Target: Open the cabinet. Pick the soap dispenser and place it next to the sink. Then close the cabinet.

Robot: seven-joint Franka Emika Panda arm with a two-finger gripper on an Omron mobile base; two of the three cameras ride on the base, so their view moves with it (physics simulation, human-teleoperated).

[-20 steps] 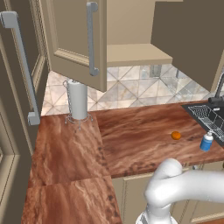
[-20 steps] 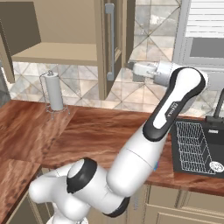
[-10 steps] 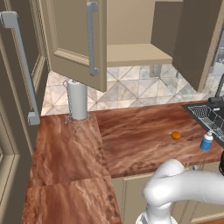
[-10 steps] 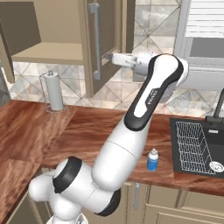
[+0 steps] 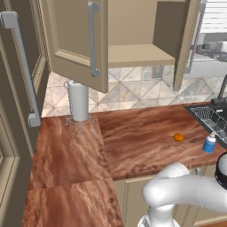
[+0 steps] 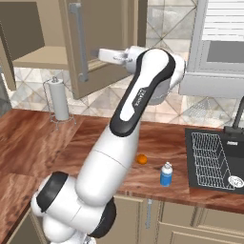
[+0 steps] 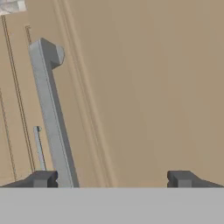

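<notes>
**Cabinet Open, Dispenser on the Desk: Closing Step in Hand**

We find the cabinet (image 5: pixel 133 48) with both doors standing open, the left door (image 5: pixel 80 40) swung well out over the desk (image 5: pixel 133 142) and its shelf bare. The soap dispenser (image 6: pixel 166 174) stands upright on the desk just beside the sink (image 6: pixel 212 159), with a small orange ball (image 6: pixel 141 159) near it on the side away from the basin. We judge the placing step complete and the closing of the cabinet to be the step in hand.

The claw (image 7: pixel 111 179) is raised to the level of the right door (image 6: pixel 95 43), and the hand view looks straight onto that door's panel and its grey bar handle (image 7: pixel 50 118). The two fingertips (image 7: pixel 41 178) stand spread wide with nothing between them; the handle lies just inside the one fingertip, and we cannot tell whether it touches it. The claw holds nothing.

In our judgement the next move calls for pressing against this door or its handle and swinging it shut, then the same for the other door. The paper towel roll (image 5: pixel 80 101) below the left door stands apart from this work.
</notes>
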